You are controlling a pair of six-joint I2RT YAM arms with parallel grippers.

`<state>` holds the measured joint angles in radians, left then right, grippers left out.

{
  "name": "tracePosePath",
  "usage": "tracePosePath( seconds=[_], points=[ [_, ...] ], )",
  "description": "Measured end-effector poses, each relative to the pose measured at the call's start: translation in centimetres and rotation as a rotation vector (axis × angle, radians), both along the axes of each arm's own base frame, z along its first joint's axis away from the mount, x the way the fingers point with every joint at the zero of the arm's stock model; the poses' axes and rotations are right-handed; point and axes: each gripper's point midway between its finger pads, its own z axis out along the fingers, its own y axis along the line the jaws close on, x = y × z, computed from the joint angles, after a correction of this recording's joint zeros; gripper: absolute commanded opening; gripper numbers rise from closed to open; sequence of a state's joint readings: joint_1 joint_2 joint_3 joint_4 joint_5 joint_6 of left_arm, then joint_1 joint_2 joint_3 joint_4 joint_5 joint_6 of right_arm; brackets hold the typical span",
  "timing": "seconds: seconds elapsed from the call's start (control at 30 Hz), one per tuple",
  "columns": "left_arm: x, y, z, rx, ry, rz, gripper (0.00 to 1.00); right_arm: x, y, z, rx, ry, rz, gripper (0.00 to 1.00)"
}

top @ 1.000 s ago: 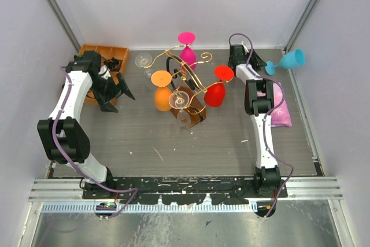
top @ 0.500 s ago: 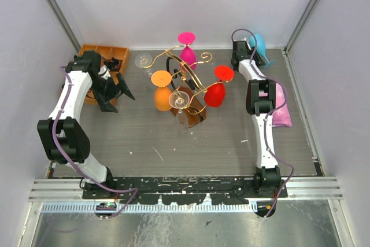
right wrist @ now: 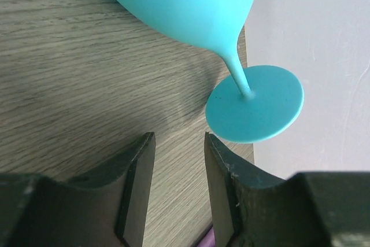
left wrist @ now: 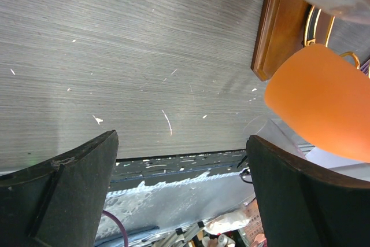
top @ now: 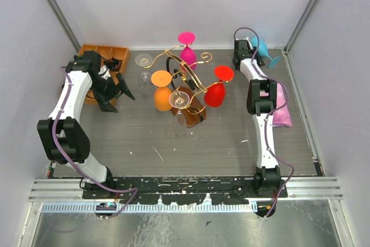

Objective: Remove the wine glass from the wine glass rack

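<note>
The teal wine glass [top: 261,47] was off the rack [top: 186,78], at the far right corner of the table [top: 219,143]. It appeared to lie on its side, with its foot [right wrist: 254,103] near the wall. The right gripper [right wrist: 179,140] sat just short of it, its fingers [right wrist: 136,177] parted by a narrow gap with nothing between them. The rack stood mid-table on its brown base [top: 195,107], well apart from the teal wine glass. An orange glass [top: 162,92], a red glass [top: 215,91], a pink glass [top: 187,51] and a clear glass [top: 179,101] hung on it. The left gripper [left wrist: 182,143] was spread wide and empty above the table, left of the rack and beside a wooden tray [top: 98,50]
</note>
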<state>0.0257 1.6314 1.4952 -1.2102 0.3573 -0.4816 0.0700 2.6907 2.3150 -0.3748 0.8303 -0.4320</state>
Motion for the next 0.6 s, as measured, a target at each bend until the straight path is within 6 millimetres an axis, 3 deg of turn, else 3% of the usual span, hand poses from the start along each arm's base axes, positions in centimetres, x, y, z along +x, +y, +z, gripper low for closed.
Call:
tracePosePath(
  seconds=[0.17, 0.4, 0.6],
  points=[
    [-0.1, 0.0, 0.0, 0.001, 0.003, 0.001, 0.99, -0.5, 0.4, 0.3, 0.067, -0.020, 0.019, 0.49],
    [-0.1, 0.1, -0.1, 0.007, 0.004, 0.003, 0.99, 0.8, 0.1, 1.5, 0.121, -0.051, 0.062, 0.52],
    [-0.1, 0.3, -0.3, 0.020, 0.011, 0.005, 0.99, 1.7, -2.3, 2.9, 0.140, -0.106, 0.048, 0.53]
  ],
)
